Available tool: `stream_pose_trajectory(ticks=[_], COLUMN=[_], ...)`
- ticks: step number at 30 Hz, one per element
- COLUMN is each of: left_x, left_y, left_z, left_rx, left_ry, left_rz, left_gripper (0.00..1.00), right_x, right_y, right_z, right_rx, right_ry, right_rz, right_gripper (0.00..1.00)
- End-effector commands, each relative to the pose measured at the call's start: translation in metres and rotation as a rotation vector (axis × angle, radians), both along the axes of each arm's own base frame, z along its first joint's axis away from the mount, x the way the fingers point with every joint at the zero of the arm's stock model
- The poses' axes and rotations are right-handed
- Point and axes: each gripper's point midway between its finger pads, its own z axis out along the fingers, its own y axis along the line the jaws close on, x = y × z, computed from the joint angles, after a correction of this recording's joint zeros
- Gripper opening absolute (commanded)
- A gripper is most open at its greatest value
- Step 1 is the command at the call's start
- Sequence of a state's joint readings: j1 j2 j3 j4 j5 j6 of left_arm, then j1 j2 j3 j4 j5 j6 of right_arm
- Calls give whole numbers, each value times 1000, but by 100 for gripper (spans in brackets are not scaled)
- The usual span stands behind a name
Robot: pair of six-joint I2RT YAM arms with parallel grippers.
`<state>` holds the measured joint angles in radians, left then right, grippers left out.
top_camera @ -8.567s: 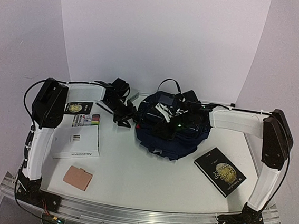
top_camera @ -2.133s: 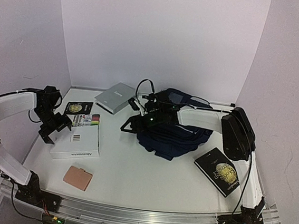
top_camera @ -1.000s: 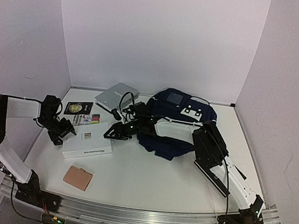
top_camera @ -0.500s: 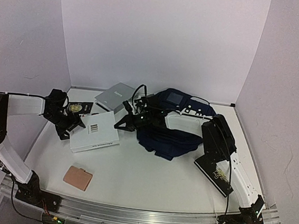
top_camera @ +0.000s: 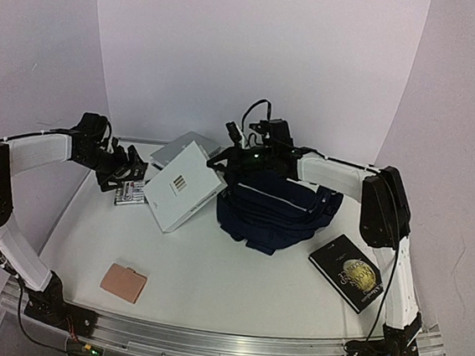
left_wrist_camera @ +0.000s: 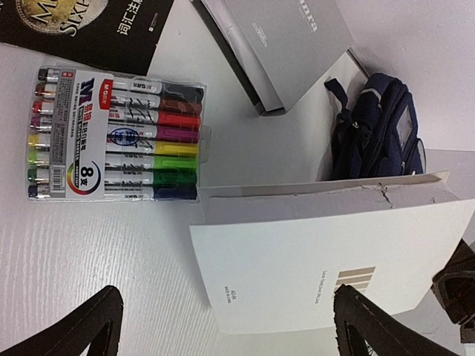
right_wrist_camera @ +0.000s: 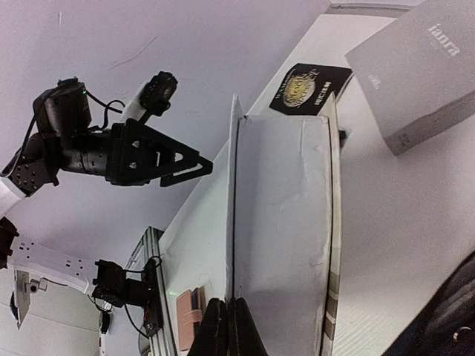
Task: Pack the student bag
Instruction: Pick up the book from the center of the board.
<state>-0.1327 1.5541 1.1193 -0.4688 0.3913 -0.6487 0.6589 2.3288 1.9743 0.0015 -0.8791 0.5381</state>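
The student bag (top_camera: 273, 208), dark navy, lies crumpled right of centre; a part of it shows in the left wrist view (left_wrist_camera: 377, 124). A white book (top_camera: 182, 196) stands tilted on one edge against the bag's left side. My right gripper (top_camera: 226, 160) is shut on its upper corner; the right wrist view shows the fingers (right_wrist_camera: 220, 334) pinched on the thin cover of the white book (right_wrist_camera: 282, 222). My left gripper (top_camera: 124, 168) stands open left of the book, apart from it, with nothing between its fingers (left_wrist_camera: 70, 332).
A marker pack (left_wrist_camera: 115, 133) and a black booklet (left_wrist_camera: 82, 22) lie under the left gripper. A grey box (top_camera: 183, 147) sits at the back. A black book with a gold emblem (top_camera: 350, 271) lies at the front right, a tan wallet (top_camera: 122, 283) at the front left.
The right gripper has lifted the white book onto its edge and carried it right, towards the bag. The left gripper has opened wider and drawn back from the book.
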Motion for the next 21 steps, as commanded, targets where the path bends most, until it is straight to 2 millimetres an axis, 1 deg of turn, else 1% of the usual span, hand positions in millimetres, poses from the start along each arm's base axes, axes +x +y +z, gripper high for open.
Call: stream_pose_trajectory(ticks=[1, 3, 5, 8, 11, 15, 16, 18, 20, 21], left_x=[15, 15, 10, 1, 6, 25, 30, 39, 45, 48], left_y=[-13, -27, -51, -86, -99, -110, -114, -120, -125, -128], left_z=[25, 25, 27, 23, 13, 8, 8, -2, -11, -16], left_rx=[-6, -20, 4, 39, 3, -92, -119, -162, -205, -231], left_ry=[-82, -70, -84, -100, -81, -88, -96, -66, -49, -44], left_rz=[-90, -140, -215, -320, -308, -240, -235, -209, -181, -172], left_gripper=[100, 99, 99, 99, 98, 98, 98, 98, 97, 97], right_x=[5, 11, 20, 24, 23, 20, 18, 14, 6, 1], right_y=[-19, -25, -33, -40, -44, -49, -49, -46, -37, -31], right_z=[34, 35, 39, 50, 70, 104, 107, 109, 108, 104], right_rx=[-15, -49, -74, -76, -65, -48, -52, -87, -150, -192], right_ry=[-129, -132, -127, -108, -123, -184, -196, -224, -300, -336], right_rz=[-48, -81, -135, -183, -203, -222, -222, -227, -216, -210], right_gripper=[0, 0, 0, 0, 0, 0, 0, 0, 0, 0])
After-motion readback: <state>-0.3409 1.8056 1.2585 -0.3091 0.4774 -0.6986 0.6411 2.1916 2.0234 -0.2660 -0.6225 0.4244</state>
